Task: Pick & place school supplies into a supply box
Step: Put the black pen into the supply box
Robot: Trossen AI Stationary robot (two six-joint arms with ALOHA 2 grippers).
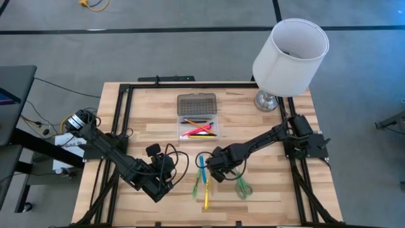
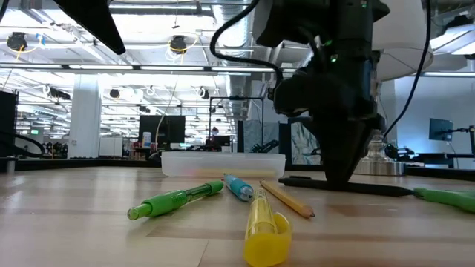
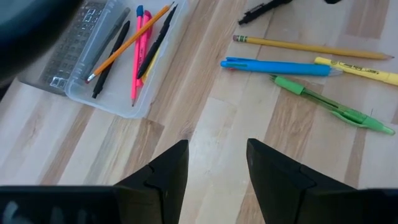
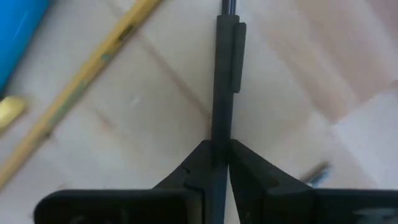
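— What do our fingers hold?
— Our right gripper (image 4: 221, 163) pinches one black pen (image 4: 222, 81), low centre of the table; our left gripper (image 3: 217, 168) gapes empty.
— Counts?
— Five loose supplies (image 3: 305, 65) nearby; one box (image 1: 197, 116), upper centre, contents hard to count.

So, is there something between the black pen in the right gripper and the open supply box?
Nothing visible blocks the way. The right gripper is shut on the black pen, which lies on the table. Only bare wood shows between it and the supply box. The left gripper waits open, off to the side.
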